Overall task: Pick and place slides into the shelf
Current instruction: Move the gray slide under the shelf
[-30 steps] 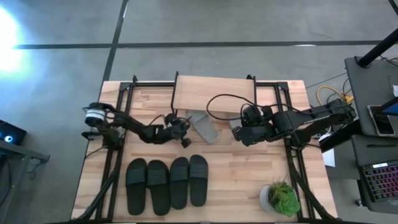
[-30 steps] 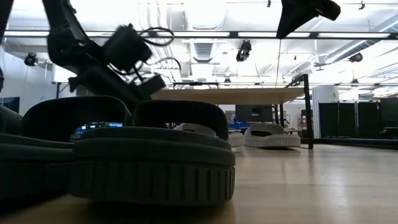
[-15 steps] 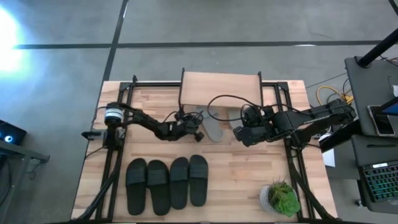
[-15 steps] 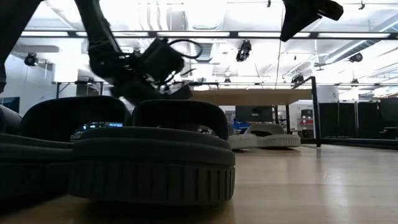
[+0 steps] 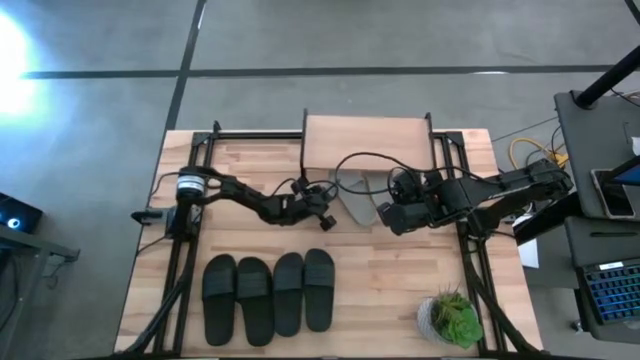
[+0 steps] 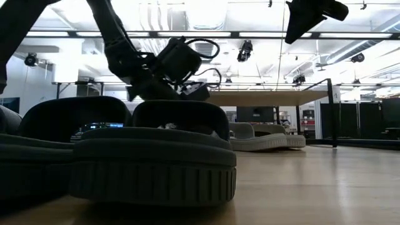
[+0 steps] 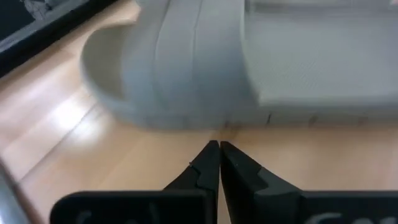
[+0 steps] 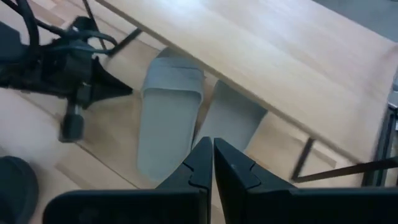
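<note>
Two light grey slides [image 8: 168, 118] [image 8: 231, 119] lie side by side on the table, their far ends under the shelf [image 8: 267, 56], a low wood plank on black legs [image 5: 365, 138]. My left gripper [image 7: 219, 144] is shut, low over the table, its tips pointing at the long side of the left grey slide [image 5: 350, 198]. My right gripper [image 8: 211, 144] is shut and held high above both grey slides [image 5: 385, 213]. Several black slides [image 5: 270, 292] lie in a row on their soles near the table's front edge. My left gripper's shut fingertips [image 7: 211, 152] stand at the foot of the left grey slide's long side wall [image 7: 214, 121], coming slanting down from the table's left. A thin strip of table shows between tips and sole; I cannot tell whether they touch. The slide lies flat.
A potted green plant [image 5: 452, 320] stands at the front right corner. Black frame rails run along the table's left [image 5: 185, 250] and right [image 5: 475, 260] sides. Bare wood lies between the black slides and the shelf [image 5: 360, 165]. Cables loop over the right arm.
My left gripper has gone toward the table's right edge, staying shut. The left grey slide has slid right ahead of it and turned straighter, now lying beside the other grey slide. The shelf has also shifted toward the right.
</note>
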You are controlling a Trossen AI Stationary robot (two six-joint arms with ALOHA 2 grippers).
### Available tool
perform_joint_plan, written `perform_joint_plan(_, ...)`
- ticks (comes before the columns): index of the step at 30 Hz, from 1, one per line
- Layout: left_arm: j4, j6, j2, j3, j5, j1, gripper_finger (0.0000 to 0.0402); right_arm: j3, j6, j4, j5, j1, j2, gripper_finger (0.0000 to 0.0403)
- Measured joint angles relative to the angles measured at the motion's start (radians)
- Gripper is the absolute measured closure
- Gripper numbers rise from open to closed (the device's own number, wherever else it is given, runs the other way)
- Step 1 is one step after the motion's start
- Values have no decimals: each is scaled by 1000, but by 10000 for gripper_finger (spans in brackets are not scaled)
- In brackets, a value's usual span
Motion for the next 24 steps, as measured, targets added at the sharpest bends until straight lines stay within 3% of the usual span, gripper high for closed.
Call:
perform_joint_plan(9, -13, -64, -195, -162, -121, -27, 402, -2, 28, -28, -52, 0, -20, 394)
perform_joint_plan(14, -10, -146, -277, -235, -74, -54, 402, -2, 90, -41, -59, 0, -47, 394)
perform_joint_plan(19, -12, -130, -425, -315, -110, -130, 402, -11, 44, 31, -262, 12, -36, 394)
perform_joint_plan(24, -87, -129, -642, -377, -129, -186, 402, -23, 19, 116, -345, 32, 34, 394)
